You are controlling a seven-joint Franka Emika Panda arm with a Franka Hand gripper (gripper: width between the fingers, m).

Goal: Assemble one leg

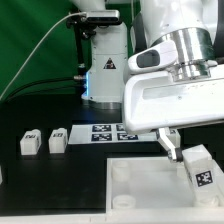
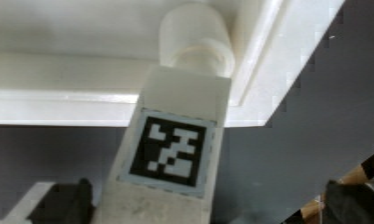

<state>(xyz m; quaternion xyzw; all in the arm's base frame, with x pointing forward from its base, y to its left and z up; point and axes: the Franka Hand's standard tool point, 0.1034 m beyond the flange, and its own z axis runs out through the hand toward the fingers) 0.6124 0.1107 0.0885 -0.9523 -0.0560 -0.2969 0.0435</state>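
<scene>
A leg, a small white block with a black-and-white tag, stands tilted at the exterior view's right edge of the large white panel. In the wrist view the leg lies lengthwise between my fingers, its rounded end at the panel's corner. My gripper is open around it. One dark finger is close beside the leg. The other finger stands well apart from it. Two more legs lie on the dark table at the exterior view's left.
The marker board lies flat behind the panel, mid-table. The robot base with a tag stands at the back. Round sockets show at the panel's left corners. The arm's white body fills the upper right of the exterior view.
</scene>
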